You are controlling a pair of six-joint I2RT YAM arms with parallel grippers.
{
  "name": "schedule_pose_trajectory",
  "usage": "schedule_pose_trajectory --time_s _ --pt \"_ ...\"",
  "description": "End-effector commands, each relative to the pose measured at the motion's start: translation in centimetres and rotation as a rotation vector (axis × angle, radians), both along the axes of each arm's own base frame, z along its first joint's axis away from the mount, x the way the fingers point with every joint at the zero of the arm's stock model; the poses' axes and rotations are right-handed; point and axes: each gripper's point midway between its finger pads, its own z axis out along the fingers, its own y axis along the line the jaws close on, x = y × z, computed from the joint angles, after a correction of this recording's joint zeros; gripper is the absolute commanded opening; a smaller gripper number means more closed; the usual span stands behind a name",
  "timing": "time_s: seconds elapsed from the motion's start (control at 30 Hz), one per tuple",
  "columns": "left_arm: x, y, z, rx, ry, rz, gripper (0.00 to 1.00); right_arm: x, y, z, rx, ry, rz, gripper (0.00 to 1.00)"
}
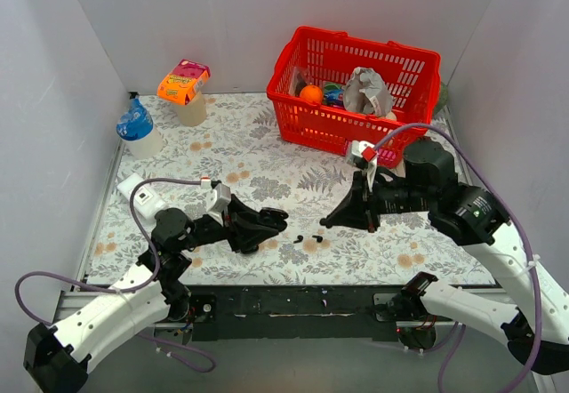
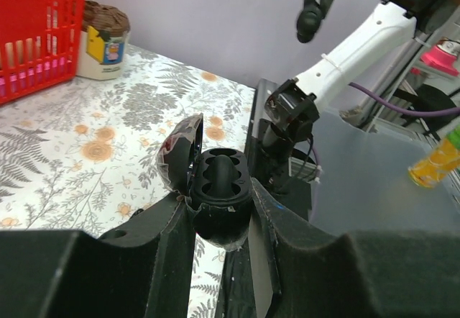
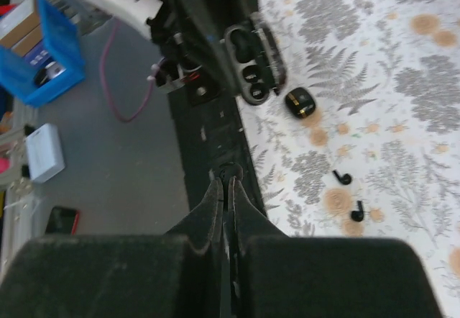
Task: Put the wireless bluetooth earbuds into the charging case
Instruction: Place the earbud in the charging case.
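Those light, slick earbuds (image 3: 342, 178) near the right pincer, closed on an earbud, look best nipped by the stem, while the left pincer (image 2: 219, 214) clamps the open charging case (image 2: 219, 178).

White walls (image 1: 222, 20) are standing around the table (image 1: 178, 157) on three sides, filling the top, left and right of the top view. They are looking plain and smooth (a bit purple-grey in the left wrist view). A cloth (image 1: 267, 157) with grey leaves and orange flowers is covering the table in the middle of the frame. A silver metal edge (image 1: 92, 228) is running along the left side of the cloth. A black bar (image 1: 293, 304) is lying along its bottom edge. In the right wrist view, a grey floor (image 3: 108, 167) is showing on the left half. Soft, even light is falling everywhere, making only faint shadows.
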Motion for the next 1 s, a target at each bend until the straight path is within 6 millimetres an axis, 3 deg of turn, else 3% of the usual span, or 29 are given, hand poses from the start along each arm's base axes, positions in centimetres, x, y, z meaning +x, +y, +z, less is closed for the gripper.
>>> schedule_pose_trajectory --time_s 0.0,0.1,0.27,0.57,0.97 --pt "-1.7 -0.9 3.3 -0.045 -0.082 -0.136 0.00 -4.0 -0.5 0.1 0.006 0.071 0.164 0.01" --pt "-2.0 -1.7 2.6 -0.014 -0.051 -0.207 0.00 -3.6 0.0 -0.8 -0.028 0.096 0.149 0.01" --pt "-1.7 -2.7 2.2 0.011 -0.009 -0.263 0.00 -3.1 1.8 -0.4 -0.018 0.070 0.132 0.01" --pt "-2.5 -2.9 2.4 -0.010 -0.014 -0.298 0.00 -2.5 4.8 -1.4 -0.054 0.048 0.108 0.01" --pt "-3.2 -3.8 2.0 0.036 -0.033 -0.303 0.00 -1.0 5.8 -1.1 -0.059 0.019 0.050 0.01"
